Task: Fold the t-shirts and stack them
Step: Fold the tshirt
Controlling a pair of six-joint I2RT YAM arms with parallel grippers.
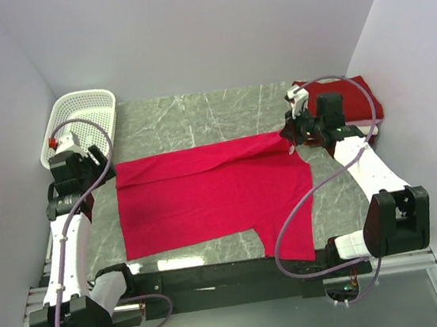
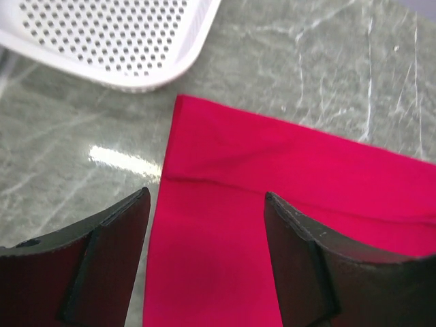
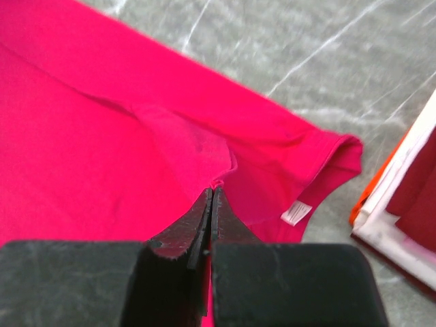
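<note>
Bright red t-shirt (image 1: 207, 197) lay flat on the bench (image 1: 196, 114), spanning from left pincer (image 2: 206, 197) to right pincer (image 3: 212, 194). My worry was a lopsided drag: only the right one pinched cloth, by the collar (image 3: 330, 146), while the left gaped wide over the hem corner (image 2: 178, 102), so any pull would bunch it. Long axis ran pincer to pincer, collar toward the right one

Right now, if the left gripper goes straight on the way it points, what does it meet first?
The bare table beyond the pink-red shirt, by the basket: the open left gripper points well forward, not down at the cloth. Depth is hard to judge.
</note>
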